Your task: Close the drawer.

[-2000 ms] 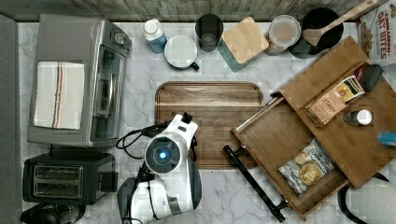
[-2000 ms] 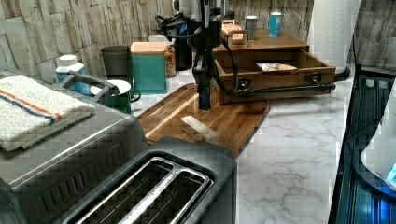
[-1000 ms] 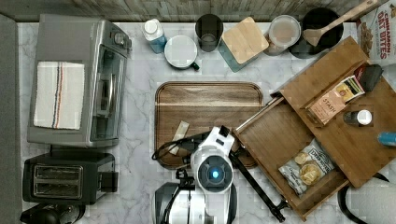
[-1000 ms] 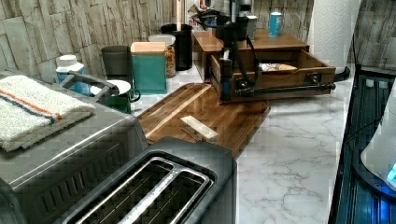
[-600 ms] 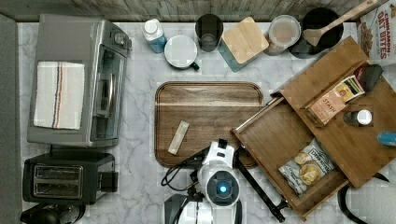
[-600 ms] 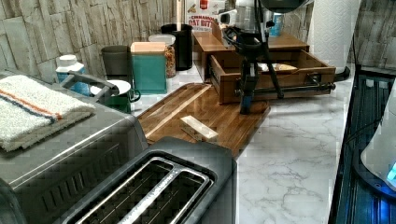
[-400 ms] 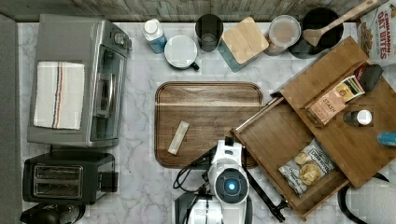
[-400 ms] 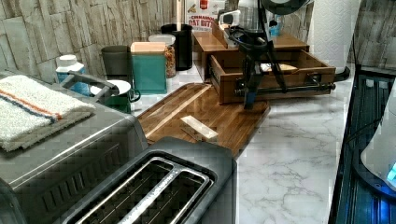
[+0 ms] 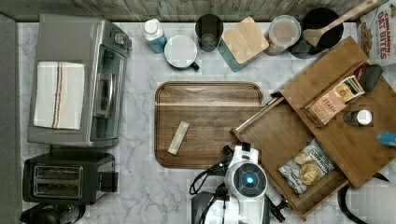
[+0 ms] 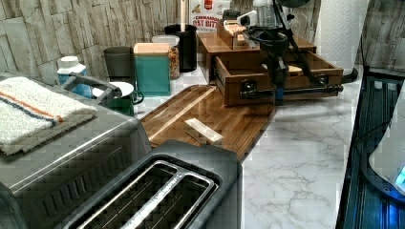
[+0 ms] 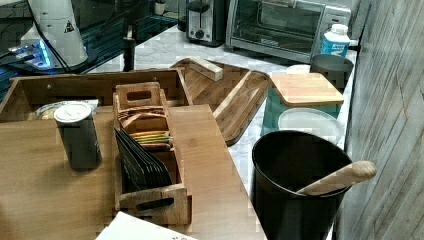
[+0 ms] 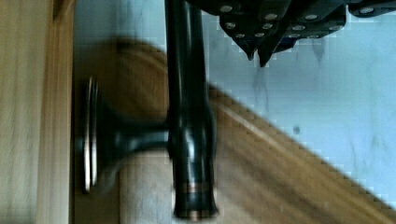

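Note:
The drawer [image 9: 275,133] stands pulled out of the bamboo organiser box [image 9: 336,79] toward the top view's lower left, with a snack bag [image 9: 306,165] inside. My arm's wrist [image 9: 246,179] hovers over the drawer's front corner. In the left view my gripper [image 10: 278,98] hangs straight down just in front of the drawer's front panel [image 10: 267,83] and its black bar handle [image 10: 305,89]. In the wrist view the gripper [image 12: 258,49] is shut with nothing in it, beside the handle bar [image 12: 189,116] and apart from it.
A dark wooden tray [image 9: 210,123] with a small pale packet [image 9: 178,137] lies right beside the drawer. A toaster oven [image 9: 77,81] and toaster [image 9: 65,179] stand at the top view's left. Cups, jars and a utensil pot [image 9: 322,28] line the back wall.
My arm has swung from over the tray's edge toward the top view's right and now hangs at the drawer's handle. The drawer has not moved.

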